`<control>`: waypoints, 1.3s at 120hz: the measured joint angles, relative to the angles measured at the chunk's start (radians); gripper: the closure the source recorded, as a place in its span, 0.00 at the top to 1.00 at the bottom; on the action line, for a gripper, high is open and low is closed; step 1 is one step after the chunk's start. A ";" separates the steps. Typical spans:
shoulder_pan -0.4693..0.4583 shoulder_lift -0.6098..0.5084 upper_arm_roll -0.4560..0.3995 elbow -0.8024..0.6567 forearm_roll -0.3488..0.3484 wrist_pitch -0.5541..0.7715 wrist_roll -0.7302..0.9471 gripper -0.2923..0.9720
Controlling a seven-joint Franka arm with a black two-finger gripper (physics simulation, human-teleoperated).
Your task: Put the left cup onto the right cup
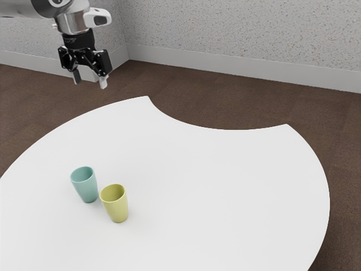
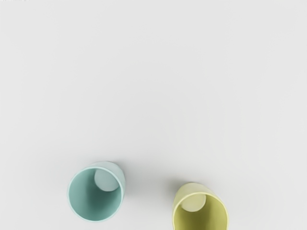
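The teal cup (image 1: 84,184), taken as the left one, is seen upright on the bench (image 1: 237,186), toward its edge at the exterior view's left. It is just beside the yellow cup (image 1: 114,202) but apart from it. Its long axis is vertical, mouth up, tapering toward the base. It is judged light, stiff and smooth, so probably slippery; a hold across the wall just under the rim is advised. The end effector (image 1: 89,83) is seen high up, well apart from both cups, fingers apart and empty.
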 joint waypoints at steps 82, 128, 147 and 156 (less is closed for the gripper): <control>0.010 0.022 0.009 -0.032 0.012 0.023 0.004 0.75; 0.016 0.062 0.035 -0.100 0.014 0.109 0.039 0.75; 0.016 0.088 0.038 -0.110 0.014 0.144 0.057 0.75; 0.016 0.096 0.038 -0.120 0.014 0.161 0.064 0.75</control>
